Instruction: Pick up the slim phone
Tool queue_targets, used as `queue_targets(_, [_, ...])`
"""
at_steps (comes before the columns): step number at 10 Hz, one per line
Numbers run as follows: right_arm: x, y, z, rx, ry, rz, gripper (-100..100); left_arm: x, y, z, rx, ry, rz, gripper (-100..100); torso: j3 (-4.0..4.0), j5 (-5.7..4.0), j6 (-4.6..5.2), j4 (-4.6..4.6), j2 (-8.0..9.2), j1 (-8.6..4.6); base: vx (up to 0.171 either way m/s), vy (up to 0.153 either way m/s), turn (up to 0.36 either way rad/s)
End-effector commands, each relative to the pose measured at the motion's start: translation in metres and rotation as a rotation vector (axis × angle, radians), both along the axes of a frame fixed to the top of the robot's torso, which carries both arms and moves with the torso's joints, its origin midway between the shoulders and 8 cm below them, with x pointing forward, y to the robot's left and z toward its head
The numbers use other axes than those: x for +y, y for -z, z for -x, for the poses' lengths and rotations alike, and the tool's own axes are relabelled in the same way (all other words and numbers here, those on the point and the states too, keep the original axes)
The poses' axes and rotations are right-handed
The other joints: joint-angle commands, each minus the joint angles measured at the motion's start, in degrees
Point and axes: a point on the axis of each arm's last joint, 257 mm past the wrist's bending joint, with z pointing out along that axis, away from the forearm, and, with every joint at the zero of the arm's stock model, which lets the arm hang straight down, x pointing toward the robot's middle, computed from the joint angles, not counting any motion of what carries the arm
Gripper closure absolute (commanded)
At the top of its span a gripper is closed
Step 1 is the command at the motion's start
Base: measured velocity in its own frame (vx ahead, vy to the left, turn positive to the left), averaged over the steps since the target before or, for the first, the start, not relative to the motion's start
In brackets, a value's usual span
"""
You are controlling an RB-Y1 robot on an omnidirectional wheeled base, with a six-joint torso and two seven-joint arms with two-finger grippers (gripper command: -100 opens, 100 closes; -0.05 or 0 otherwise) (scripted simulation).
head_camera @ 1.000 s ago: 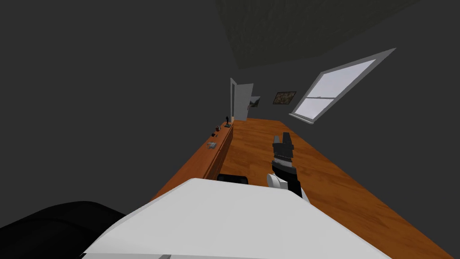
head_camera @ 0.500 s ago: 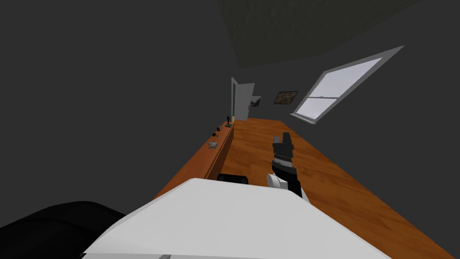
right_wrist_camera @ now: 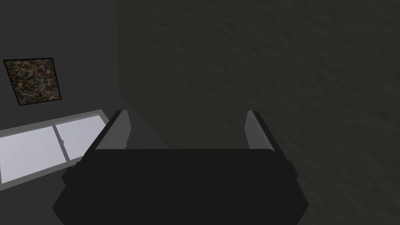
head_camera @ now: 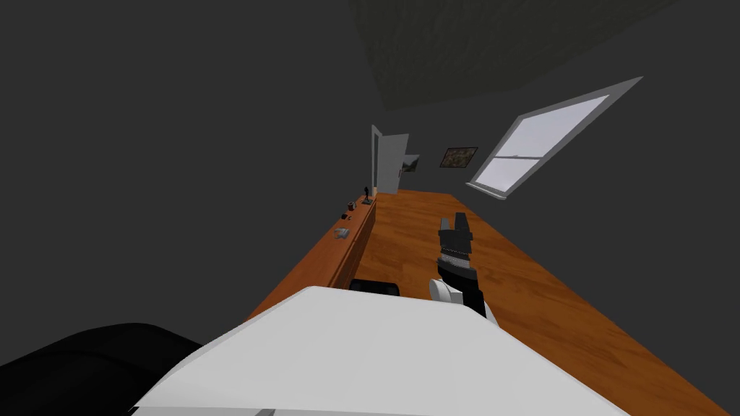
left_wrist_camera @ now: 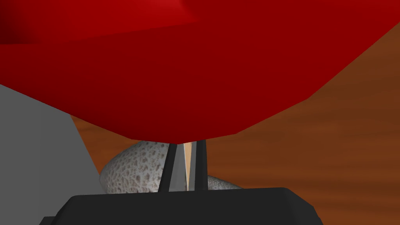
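Observation:
In the left wrist view my left gripper (left_wrist_camera: 186,156) is shut on a thin pale sliver seen edge-on between its fingers (left_wrist_camera: 200,164), which I take for the slim phone (left_wrist_camera: 188,164). A big red object (left_wrist_camera: 195,66) looms right over the fingertips and hides them. Behind the fingers lies a speckled grey lump (left_wrist_camera: 133,168), with a flat grey slab (left_wrist_camera: 39,148) beside it, all over a brown wooden surface (left_wrist_camera: 312,156). My right gripper (head_camera: 454,220) hangs over the wooden floor, raised and open with nothing in it (right_wrist_camera: 187,129).
A long wooden sideboard (head_camera: 325,256) runs along the dark wall on the left, with small objects (head_camera: 341,232) on its top. A pale door (head_camera: 390,162) stands at the far end. A dark rounded shape (head_camera: 87,361) lies at the lower left.
My head camera swayed slightly and came back. The right arm and the things on the sideboard stand as before.

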Motion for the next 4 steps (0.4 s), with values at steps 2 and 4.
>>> queue_targets(2, [0.0000, 0.0000, 0.0000, 0.000, 0.000, 0.000, 0, 0.0085, -0.0104, -0.0011, 0.000, -0.013, 0.005, 100, 0.00, -0.03, 0.00, 0.01, 0.00, -0.12, -0.014, -0.065, -0.065])
queue_targets(4, [0.0000, 0.0000, 0.0000, 0.000, 0.000, 0.000, 0, 0.0073, -0.0085, -0.0029, 0.000, -0.008, 0.004, 0, -0.01, -0.03, -0.06, 0.00, -0.02, -0.10, -0.002, -0.018, -0.006])
